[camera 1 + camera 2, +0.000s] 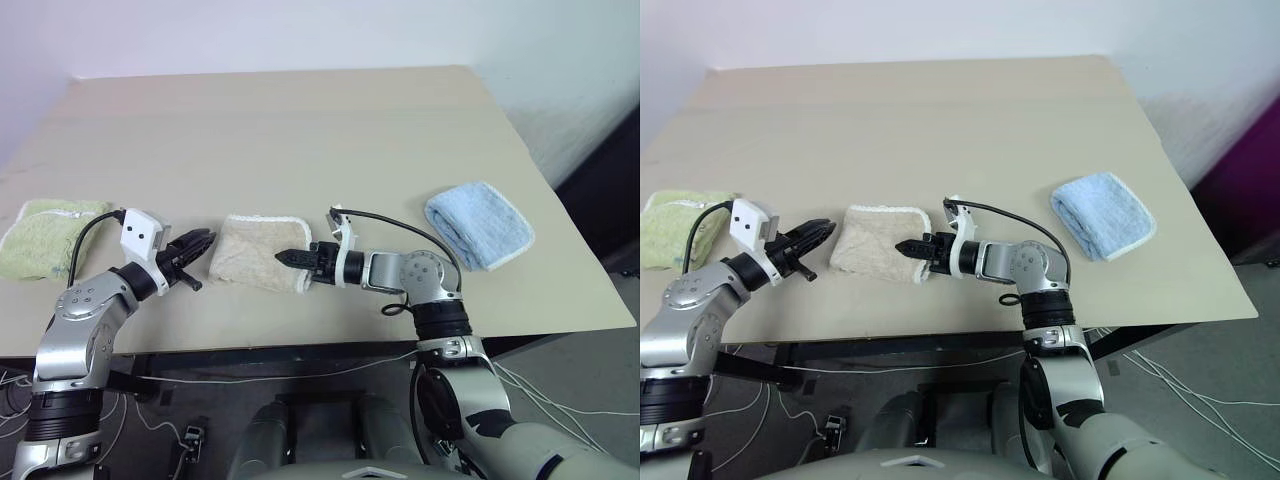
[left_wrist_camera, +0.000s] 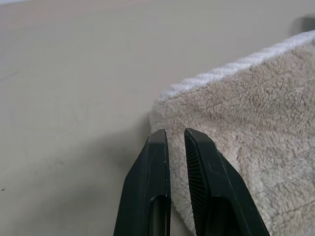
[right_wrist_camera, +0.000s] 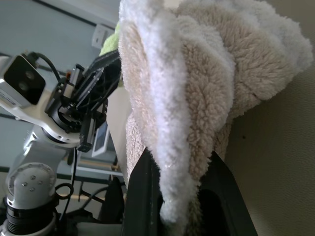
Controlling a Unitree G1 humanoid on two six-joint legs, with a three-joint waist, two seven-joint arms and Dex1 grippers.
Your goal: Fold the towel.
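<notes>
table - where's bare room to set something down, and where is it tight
The whole far half of the table, behind all three cloths, is bare. So is the strip between the towel and the light blue towel, behind the right arm. It is tight around the towel: the right tool is shut on its edge and the left tool sits beside it.

Right claw (image 1: 284,258) clamped; left claw (image 1: 205,238) nearly closed.

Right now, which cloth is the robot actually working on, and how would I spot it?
On the tan table, three cloths lie along the near edge. The middle one is the towel, between the two grippers. It alone is beige with a white edge; its neighbours are green and blue.
</notes>
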